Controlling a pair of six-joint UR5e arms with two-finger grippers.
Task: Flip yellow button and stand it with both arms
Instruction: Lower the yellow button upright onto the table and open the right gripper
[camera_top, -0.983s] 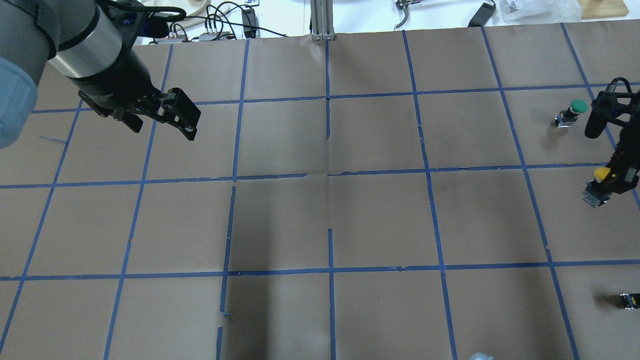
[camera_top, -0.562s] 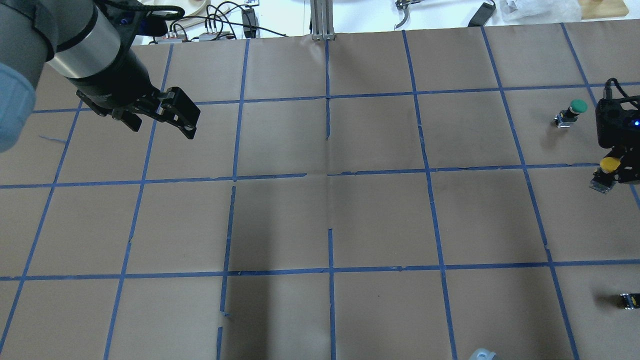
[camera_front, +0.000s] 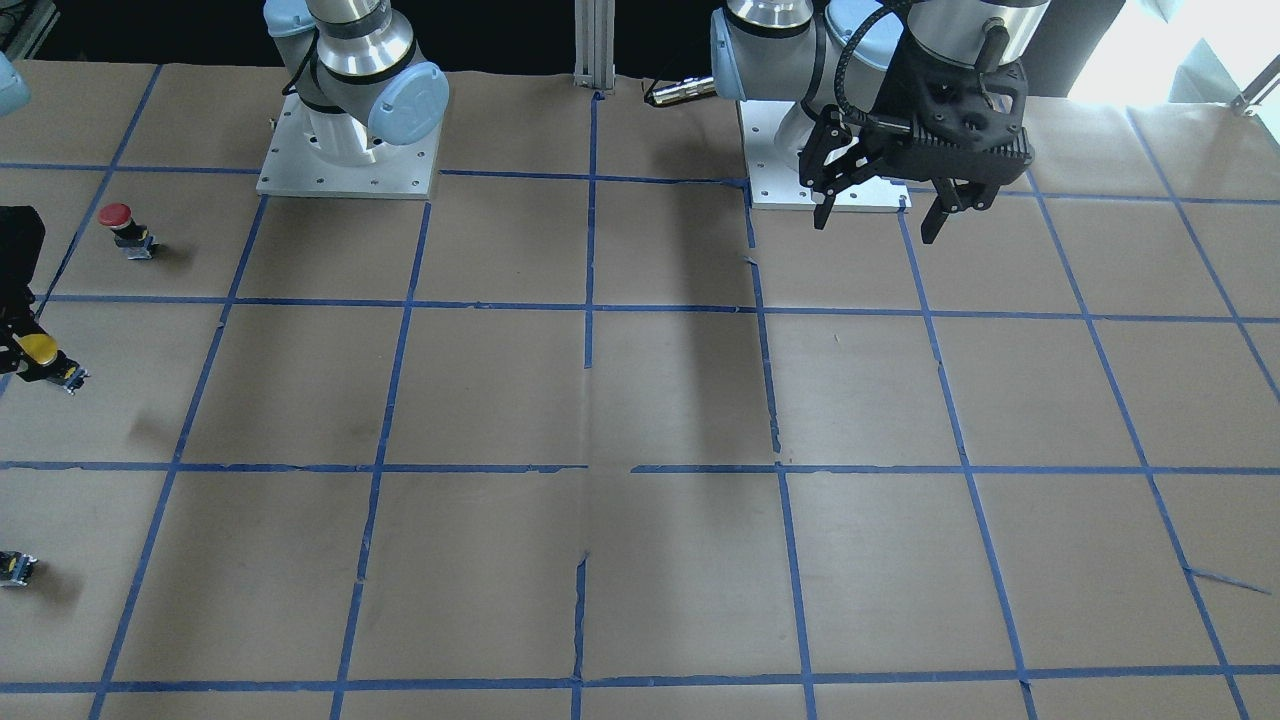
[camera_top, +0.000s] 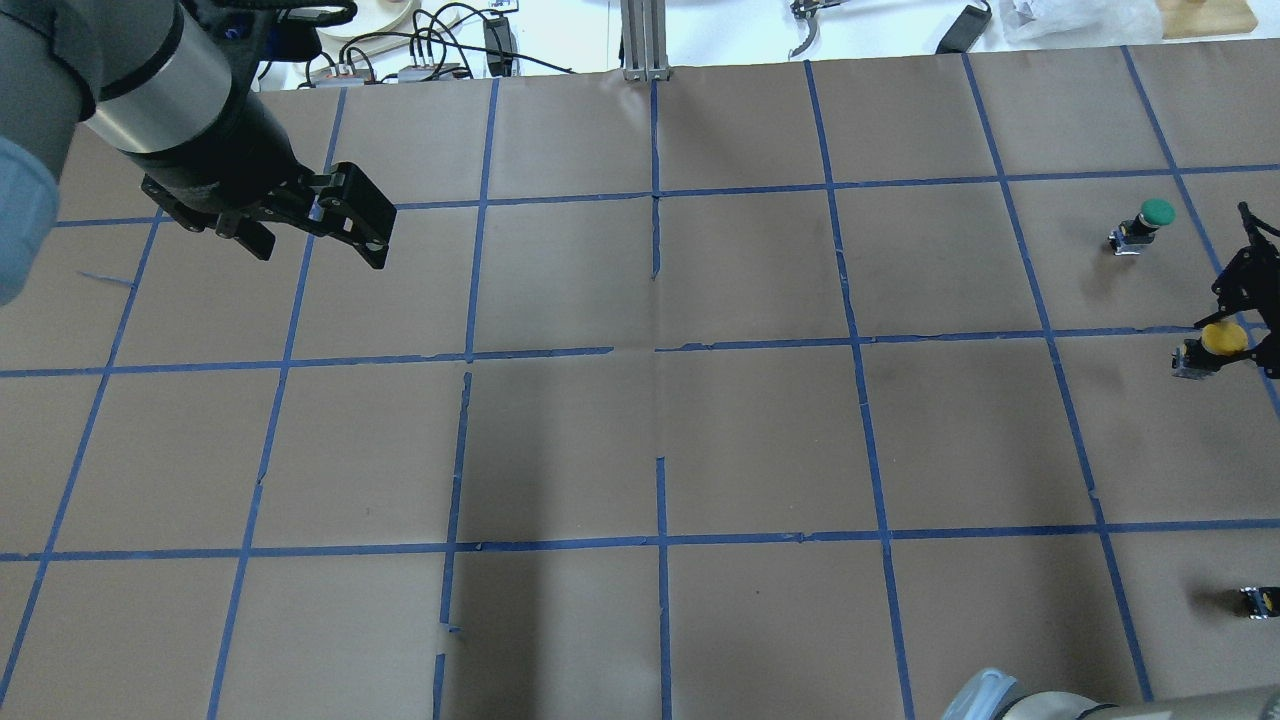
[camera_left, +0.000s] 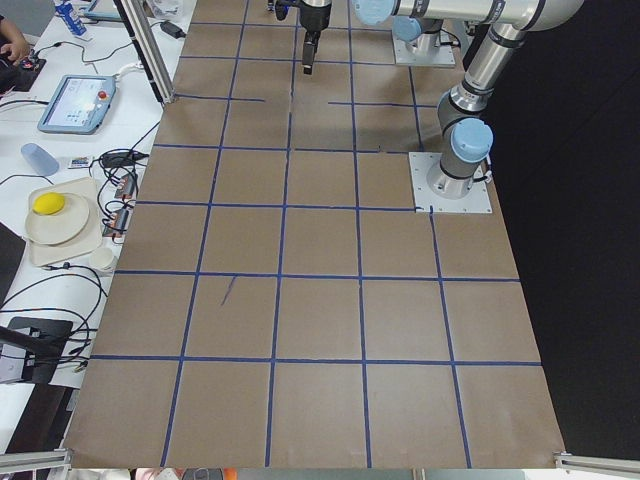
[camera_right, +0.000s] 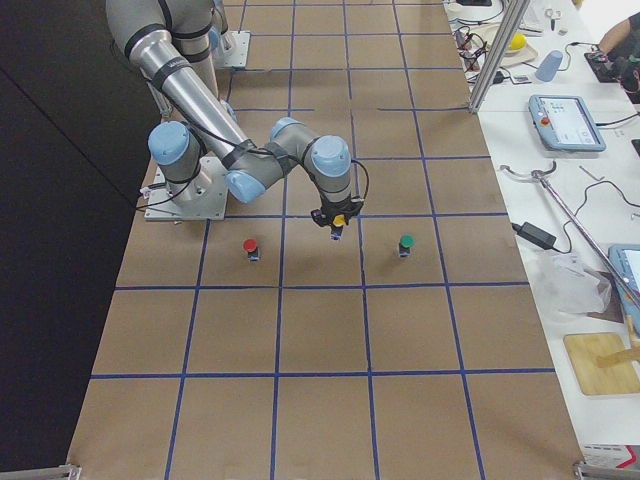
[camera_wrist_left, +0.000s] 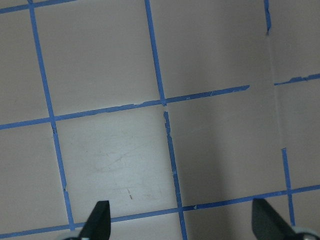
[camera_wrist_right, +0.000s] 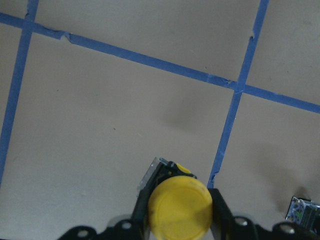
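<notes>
A: Which step?
B: Transfer. Right gripper (camera_wrist_right: 180, 207) closed on yellow button (camera_top: 1220, 339) at worktop's right edge; left gripper (camera_front: 875, 227) wide open, empty, toward left edge. Next, likely: bring both together for handover.

Left pincer (camera_front: 875, 228) hangs open, tilted; right pincer (camera_wrist_right: 181, 202) seemingly clamps the yellow button (camera_top: 1222, 338) by its cap.

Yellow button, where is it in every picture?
Front-facing: yellow button far left.
Overhead: yellow button far right.
Exterior left: too small to tell.
Exterior right: yellow button middle.
Left wrist: not there.
Right wrist: yellow button bottom centre.
Landmark: right pincer grips it.
</notes>
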